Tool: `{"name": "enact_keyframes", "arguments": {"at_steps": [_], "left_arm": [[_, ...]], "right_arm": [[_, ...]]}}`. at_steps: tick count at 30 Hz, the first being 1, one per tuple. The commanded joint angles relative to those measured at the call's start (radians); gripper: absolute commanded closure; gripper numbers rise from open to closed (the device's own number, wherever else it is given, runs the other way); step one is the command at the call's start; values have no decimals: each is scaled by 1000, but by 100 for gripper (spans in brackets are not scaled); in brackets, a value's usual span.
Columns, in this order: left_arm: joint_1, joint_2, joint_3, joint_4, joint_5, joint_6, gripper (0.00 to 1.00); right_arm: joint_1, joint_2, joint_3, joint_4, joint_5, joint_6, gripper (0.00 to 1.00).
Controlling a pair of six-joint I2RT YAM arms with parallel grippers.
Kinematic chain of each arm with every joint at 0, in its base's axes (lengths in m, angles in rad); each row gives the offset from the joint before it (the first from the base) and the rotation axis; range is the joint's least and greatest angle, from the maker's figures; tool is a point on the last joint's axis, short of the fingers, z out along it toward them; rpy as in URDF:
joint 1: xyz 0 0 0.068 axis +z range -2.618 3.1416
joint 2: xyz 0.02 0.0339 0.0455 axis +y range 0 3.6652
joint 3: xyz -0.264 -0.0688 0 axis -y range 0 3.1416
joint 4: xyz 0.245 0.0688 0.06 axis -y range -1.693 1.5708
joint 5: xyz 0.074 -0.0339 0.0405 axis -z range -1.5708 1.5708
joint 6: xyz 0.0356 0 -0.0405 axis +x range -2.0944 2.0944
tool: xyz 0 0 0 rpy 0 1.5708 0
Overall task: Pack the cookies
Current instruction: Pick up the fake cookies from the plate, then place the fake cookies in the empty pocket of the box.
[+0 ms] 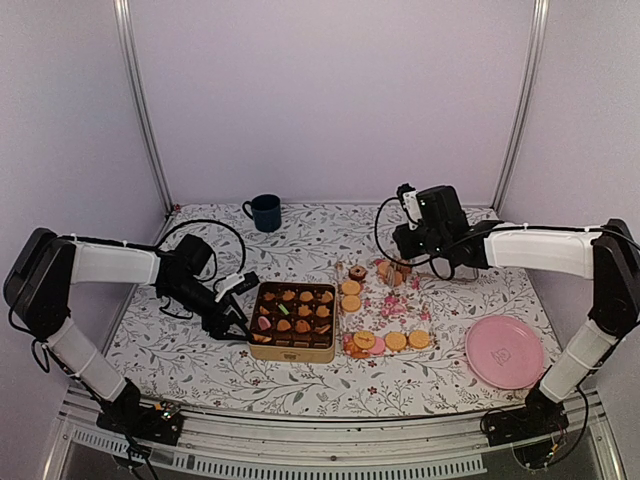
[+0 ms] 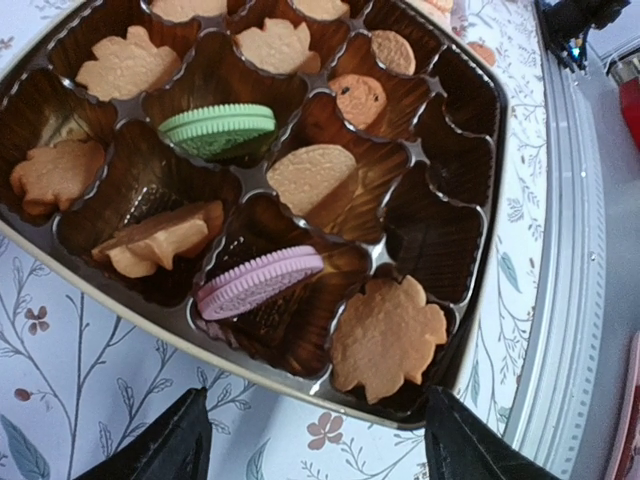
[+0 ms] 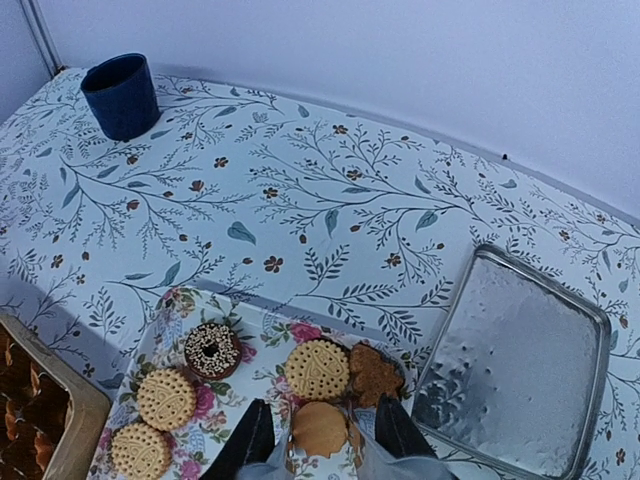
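On the flowered table [image 1: 180,372], at its centre, we found a gold-sided biscuit box [image 1: 292,353] lined with a brown tray of fluted cups [image 2: 440,100]. Several cups each held one of the cookies [image 2: 388,335]: golden leaf-shaped pieces, a plain oval biscuit [image 2: 312,178], a chocolate-chip round [image 2: 358,98], a green sandwich cookie [image 2: 218,130] and a pink sandwich cookie [image 2: 260,282], both sandwiches tilted in their cups.

At 3 o'clock from the box lay a floral mat [image 1: 400,305] carrying loose cookies. A row of golden rounds and one pink one sat along its 6 o'clock edge. At its 12 o'clock end we saw embossed golden rounds, a dark ring cookie with sprinkles [image 3: 212,350] and a rough brown one [image 3: 375,372].

A dimpled metal tray [image 3: 520,370] lay at 3 o'clock from that cluster, a dark blue mug [image 1: 266,212] stood at 12 o'clock from the box, and a pink plate [image 1: 504,351] lay at 4 o'clock from the mat.

We saw the left gripper [image 2: 315,450] with its jaws spread wide and nothing between them. It hung over the cloth just off the box's rim, at the box's 9 o'clock side in the overhead view. The nearest leaf cookie lay at 3 o'clock from its fingers.

The right gripper [image 3: 322,415] hung over the mat's 12 o'clock end, its jaws partly apart on either side of a smooth golden round [image 3: 320,428]. The jaws had closed on that cookie and held it above the mat.
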Motion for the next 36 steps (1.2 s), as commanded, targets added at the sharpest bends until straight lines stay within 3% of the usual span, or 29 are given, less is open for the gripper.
{"name": "enact_keyframes", "arguments": {"at_steps": [1, 11, 20, 27, 36], "left_arm": [[-13, 8, 4, -8, 54, 22, 27], [-14, 25, 29, -37, 185, 46, 26], [-16, 29, 38, -56, 261, 65, 26], [16, -19, 36, -98, 212, 97, 26], [67, -35, 25, -90, 108, 99, 28]], "right_arm": [[12, -91, 6, -8, -57, 14, 100], [253, -197, 42, -79, -27, 76, 100], [506, -64, 217, -86, -21, 141, 100], [583, 61, 310, -102, -25, 142, 100], [601, 100, 319, -104, -21, 113, 97]]}}
